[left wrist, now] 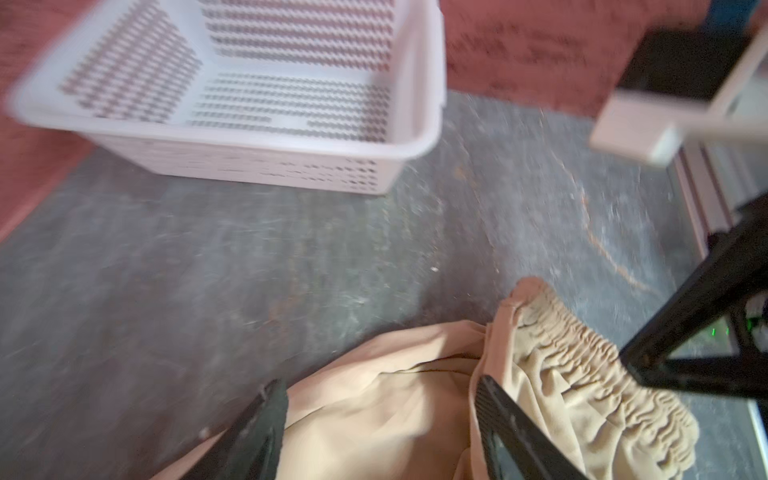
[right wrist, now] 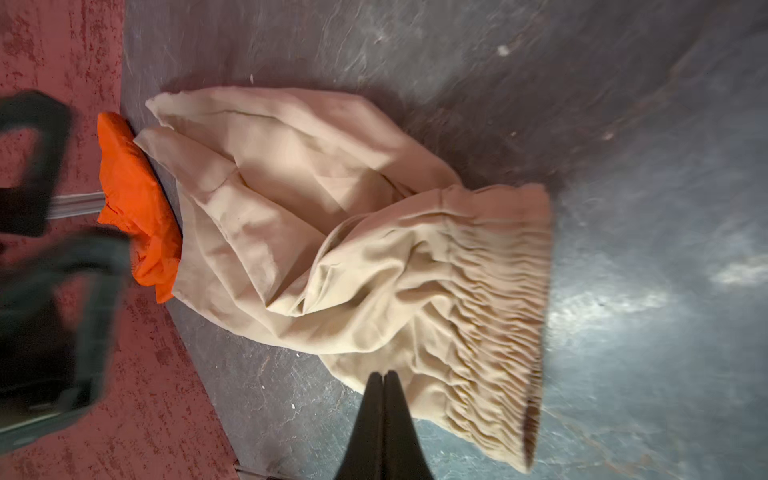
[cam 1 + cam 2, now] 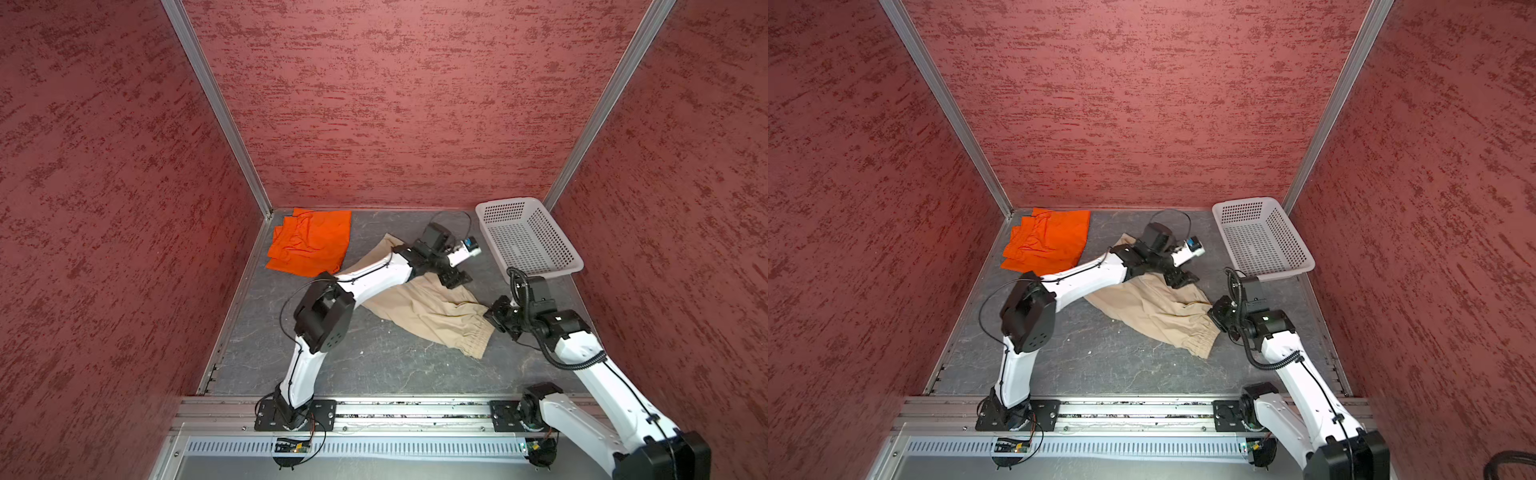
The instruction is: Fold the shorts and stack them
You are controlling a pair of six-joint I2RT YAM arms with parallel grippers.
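The beige shorts (image 3: 428, 311) (image 3: 1154, 307) lie rumpled mid-table, with the gathered waistband (image 2: 490, 311) toward the right arm. My left gripper (image 3: 457, 279) (image 1: 381, 384) is open well above their far edge, its jaws wide apart with loose cloth (image 1: 395, 415) under them and nothing held. My right gripper (image 3: 494, 316) (image 2: 383, 376) is shut, its tips over the cloth's edge beside the waistband; no cloth shows between the fingers. The orange shorts (image 3: 309, 243) (image 3: 1046, 241) (image 2: 137, 208) lie folded in the far left corner.
A white perforated basket (image 3: 544, 272) (image 3: 1283, 270) (image 1: 291, 145) stands empty at the far right, close behind the right arm. Red walls close in three sides of the dark grey table. The left forearm crosses over the beige shorts.
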